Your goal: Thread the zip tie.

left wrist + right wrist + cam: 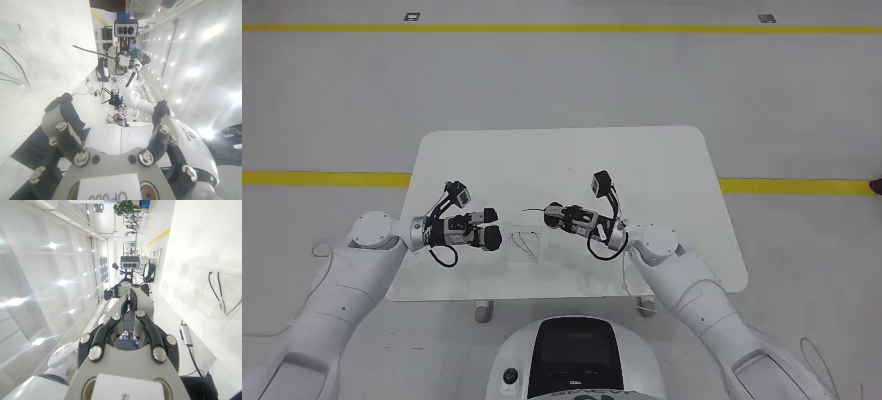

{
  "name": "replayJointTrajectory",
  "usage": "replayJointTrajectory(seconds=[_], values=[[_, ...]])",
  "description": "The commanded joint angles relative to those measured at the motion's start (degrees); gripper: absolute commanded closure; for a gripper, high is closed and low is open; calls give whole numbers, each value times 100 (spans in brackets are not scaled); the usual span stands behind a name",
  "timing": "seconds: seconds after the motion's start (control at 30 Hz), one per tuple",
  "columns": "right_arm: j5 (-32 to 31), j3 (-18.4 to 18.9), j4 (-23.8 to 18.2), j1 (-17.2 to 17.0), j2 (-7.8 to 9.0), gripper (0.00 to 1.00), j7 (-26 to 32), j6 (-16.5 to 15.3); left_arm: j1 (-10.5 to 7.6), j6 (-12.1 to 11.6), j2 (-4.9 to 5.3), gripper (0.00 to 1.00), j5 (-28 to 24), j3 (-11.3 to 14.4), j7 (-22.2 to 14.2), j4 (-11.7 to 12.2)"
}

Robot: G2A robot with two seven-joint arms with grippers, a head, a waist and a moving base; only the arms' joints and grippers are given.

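A black zip tie (90, 51) juts out sideways from my right gripper (554, 214), which is shut on it above the middle of the white table (662, 170). In the top view its thin tail (533, 210) points toward my left gripper (492, 234). The two grippers face each other a short gap apart. In the left wrist view my left gripper (113, 103) stands open with nothing between its fingers (63, 106), and the right gripper (115, 60) shows farther off. In the right wrist view my right gripper (129, 297) has its fingers pressed together.
A clear shallow tray (525, 243) with several spare black zip ties (220, 294) lies on the table below the gap between the grippers, near the front edge. The far half of the table is bare.
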Motion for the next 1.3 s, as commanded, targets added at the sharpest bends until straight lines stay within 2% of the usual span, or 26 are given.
replayJointTrajectory(seconds=[0.0,0.1,0.23,0.37,0.6,0.7,0.8,0.87,0.97,1.17,1.27], values=[[34,10,-12,-10,6,100,169,-129,54,0,-23,0,-300,50,4,-4],[172,-29,-14,22,-11,100,527,-129,58,0,-55,0,-509,127,4,40],[401,-121,90,116,-66,100,999,-129,106,0,-80,0,-919,320,4,-251],[644,-198,245,263,-127,100,1529,-129,49,0,-26,0,-762,311,4,-370],[644,-198,245,263,-127,100,1529,-129,49,0,-26,0,-762,311,4,-370],[654,-196,229,251,-128,100,1505,-129,60,0,-14,0,-406,305,311,-461],[829,-159,47,170,-114,100,1711,-129,98,0,11,0,-156,252,448,-410],[1206,-108,46,135,-115,100,2142,-129,94,0,14,0,-220,202,269,-362],[1332,-151,160,173,-141,100,2345,-129,66,0,-11,0,-238,114,4,-367],[1702,-366,591,384,-277,100,2691,-129,125,0,-77,0,-11,130,4,-616],[1702,-366,591,384,-277,100,2691,-129,150,0,-84,0,98,103,4,-675]])
